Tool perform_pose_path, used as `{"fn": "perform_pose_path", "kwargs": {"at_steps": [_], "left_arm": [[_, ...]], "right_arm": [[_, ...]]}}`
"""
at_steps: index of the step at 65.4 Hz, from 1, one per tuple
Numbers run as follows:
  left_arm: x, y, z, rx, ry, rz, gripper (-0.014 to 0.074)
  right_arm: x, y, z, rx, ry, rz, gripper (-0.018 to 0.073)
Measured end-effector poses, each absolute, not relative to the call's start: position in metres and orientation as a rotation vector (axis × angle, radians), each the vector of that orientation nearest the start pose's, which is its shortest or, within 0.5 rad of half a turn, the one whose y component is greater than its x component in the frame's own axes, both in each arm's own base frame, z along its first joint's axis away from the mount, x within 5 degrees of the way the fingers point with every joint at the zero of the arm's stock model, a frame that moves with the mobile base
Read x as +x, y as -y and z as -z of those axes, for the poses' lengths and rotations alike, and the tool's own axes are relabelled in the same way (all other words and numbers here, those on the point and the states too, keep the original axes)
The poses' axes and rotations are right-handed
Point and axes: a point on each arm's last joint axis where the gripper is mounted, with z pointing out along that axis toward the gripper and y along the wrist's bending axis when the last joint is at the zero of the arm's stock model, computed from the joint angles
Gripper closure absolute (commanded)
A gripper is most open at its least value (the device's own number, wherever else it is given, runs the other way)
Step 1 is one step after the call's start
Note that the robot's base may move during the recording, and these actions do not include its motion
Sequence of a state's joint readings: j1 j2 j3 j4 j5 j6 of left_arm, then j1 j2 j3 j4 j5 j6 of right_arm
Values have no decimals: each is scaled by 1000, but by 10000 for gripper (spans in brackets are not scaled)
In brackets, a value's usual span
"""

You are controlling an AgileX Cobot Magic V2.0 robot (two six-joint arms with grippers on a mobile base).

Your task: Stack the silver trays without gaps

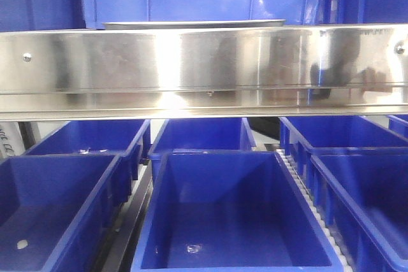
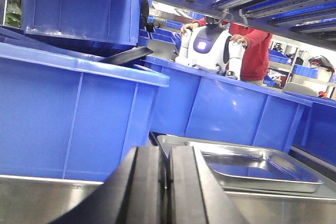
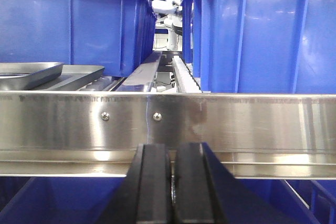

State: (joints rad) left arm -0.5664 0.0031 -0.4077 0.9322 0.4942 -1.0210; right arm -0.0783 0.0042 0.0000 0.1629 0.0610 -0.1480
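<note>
Both grippers, left and right, have their jaws pressed together, holding nothing. Two trays seem stacked askew behind the rail, among blue bins.

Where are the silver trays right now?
In the left wrist view the trays lie behind the steel rail, right of the claw, one resting in the other, before a row of blue bins. The right wrist view shows them far left.

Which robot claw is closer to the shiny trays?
Left. The left claw sits just in front of the silver trays. The right claw sees them off to its left, beyond the steel rail.
</note>
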Motion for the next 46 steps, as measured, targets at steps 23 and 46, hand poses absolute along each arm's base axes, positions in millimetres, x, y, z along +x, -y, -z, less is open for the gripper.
{"fn": "perform_pose_path", "kwargs": {"at_steps": [23,46], "left_arm": [[28,-25,-317,-20,-1394,282,582],[30,-9,-294,341,-1508,69,582]], "right_arm": [[57,4,-207,64,-1547,43,577],[57,4,-207,63,-1547,44,577]]}}
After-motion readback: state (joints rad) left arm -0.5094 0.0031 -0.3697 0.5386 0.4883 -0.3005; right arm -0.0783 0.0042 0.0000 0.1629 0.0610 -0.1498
